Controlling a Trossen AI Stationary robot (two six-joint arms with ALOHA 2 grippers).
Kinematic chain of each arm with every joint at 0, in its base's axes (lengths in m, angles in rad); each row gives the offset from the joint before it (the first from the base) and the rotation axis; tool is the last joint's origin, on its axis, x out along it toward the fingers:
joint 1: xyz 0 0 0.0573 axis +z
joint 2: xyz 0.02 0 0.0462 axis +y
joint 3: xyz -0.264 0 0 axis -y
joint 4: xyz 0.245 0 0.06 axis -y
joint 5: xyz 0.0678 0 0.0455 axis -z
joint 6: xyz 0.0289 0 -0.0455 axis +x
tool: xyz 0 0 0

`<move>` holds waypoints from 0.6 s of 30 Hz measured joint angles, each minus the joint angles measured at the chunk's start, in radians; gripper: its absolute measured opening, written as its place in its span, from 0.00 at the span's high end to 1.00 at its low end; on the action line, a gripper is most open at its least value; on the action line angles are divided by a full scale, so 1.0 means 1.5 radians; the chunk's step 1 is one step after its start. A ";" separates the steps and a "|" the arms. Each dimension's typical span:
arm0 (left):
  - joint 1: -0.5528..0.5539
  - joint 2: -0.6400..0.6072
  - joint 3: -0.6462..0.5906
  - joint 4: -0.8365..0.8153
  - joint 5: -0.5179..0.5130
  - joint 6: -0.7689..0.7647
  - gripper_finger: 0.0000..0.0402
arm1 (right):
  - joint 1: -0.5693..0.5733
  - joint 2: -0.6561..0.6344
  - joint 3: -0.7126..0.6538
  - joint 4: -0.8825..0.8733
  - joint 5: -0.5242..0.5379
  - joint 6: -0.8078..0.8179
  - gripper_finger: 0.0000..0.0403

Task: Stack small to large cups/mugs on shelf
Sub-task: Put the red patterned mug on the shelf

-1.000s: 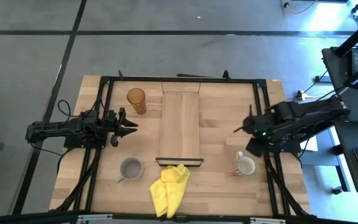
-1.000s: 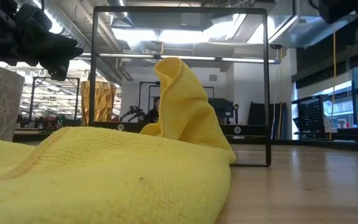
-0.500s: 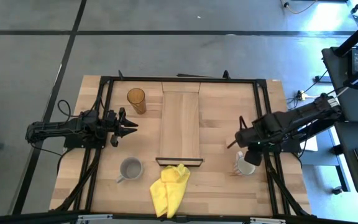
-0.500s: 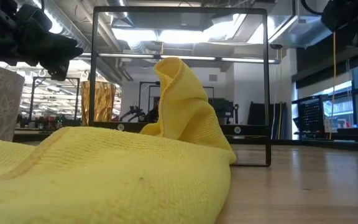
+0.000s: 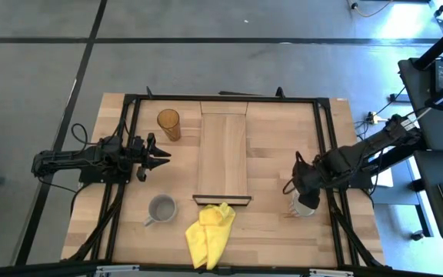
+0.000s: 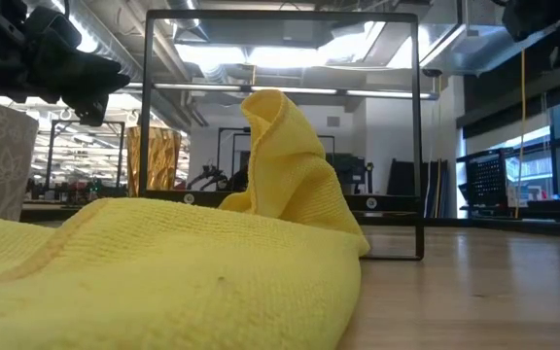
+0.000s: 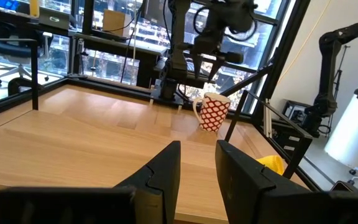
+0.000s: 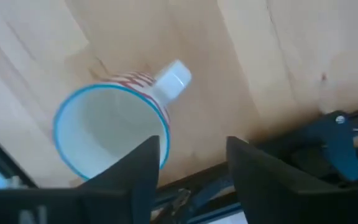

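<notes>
The white mug (image 8: 107,130), with a blue rim and red pattern, stands upright at the table's near right, also shown in the left wrist view (image 7: 213,112). My right gripper (image 8: 191,165) hangs open above it, pointing down. One finger is over the rim beside the handle (image 8: 174,78), the other over bare table. The grey mug (image 5: 161,208) stands near left and the amber tumbler (image 5: 168,123) far left. The shelf (image 5: 223,154) lies along the table's middle. My left gripper (image 5: 160,156) waits open at the left, level, touching nothing.
A yellow cloth (image 5: 210,233) lies bunched at the shelf's near end and fills the low view (image 6: 163,272). A black metal frame (image 5: 225,98) rings the table, with its right rail (image 5: 331,154) close to my right arm. Bare wood lies between shelf and white mug.
My right gripper has moved toward the table's near edge and a little left, coming over the white mug and tipping to point down at it. The mugs, tumbler and cloth have stayed in place.
</notes>
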 joint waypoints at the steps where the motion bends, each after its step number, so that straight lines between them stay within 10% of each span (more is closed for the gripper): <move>1: 0.000 0.000 0.000 0.000 0.000 0.000 0.76 | 0.008 0.003 -0.009 0.001 -0.001 0.006 0.52; 18: 0.000 0.000 0.000 0.000 0.000 0.000 0.76 | 0.073 0.008 -0.120 0.141 0.019 0.191 0.53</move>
